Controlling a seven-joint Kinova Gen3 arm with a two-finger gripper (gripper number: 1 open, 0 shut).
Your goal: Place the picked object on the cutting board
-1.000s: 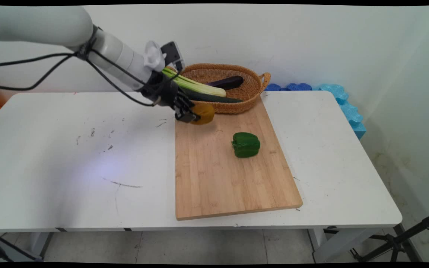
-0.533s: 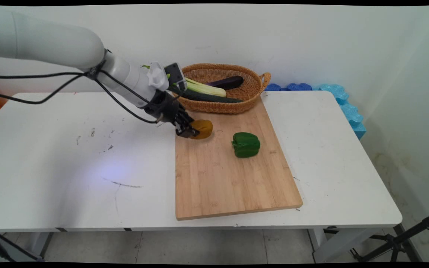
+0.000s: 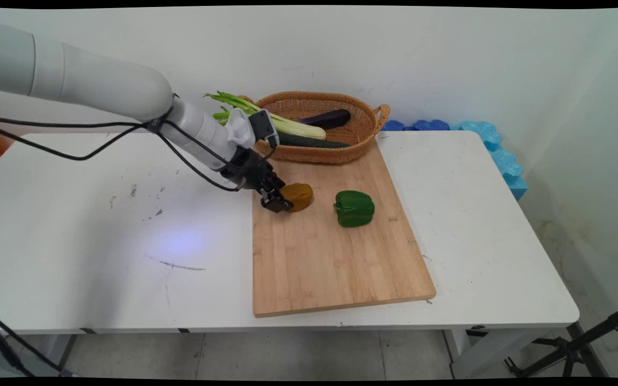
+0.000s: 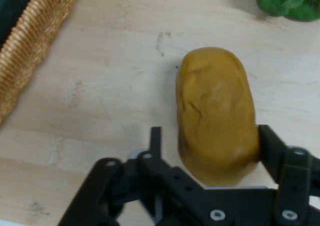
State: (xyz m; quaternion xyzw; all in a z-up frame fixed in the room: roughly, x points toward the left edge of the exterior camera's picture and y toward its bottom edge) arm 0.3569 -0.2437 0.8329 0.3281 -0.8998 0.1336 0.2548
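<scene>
White table (image 3: 100,214), wooden cutting board (image 3: 330,257): gripper (image 3: 279,203) is straddling a brown potato (image 3: 298,196).

The fingers are standing apart around the potato, which is lying on the board near its far left corner; one finger is touching it, the other showing a gap. A green pepper (image 3: 354,208) is sitting just right, nothing between. A wicker basket (image 3: 365,115) of vegetables is resting at the board's far edge.

Potato (image 3: 299,195): brown-yellow, oblong, slightly creased skin, lying on its side on the wooden cutting board (image 3: 330,268), upper-left area. Its near end sits between the tool's (image 3: 282,204) two fingers; right finger (image 4: 272,148) touching it, left finger (image 4: 156,138) standing just off it. Green bell pepper (image 3: 354,208) sits near it, apart, on the same board. Wicker basket (image 3: 341,153) is beyond it.
</scene>
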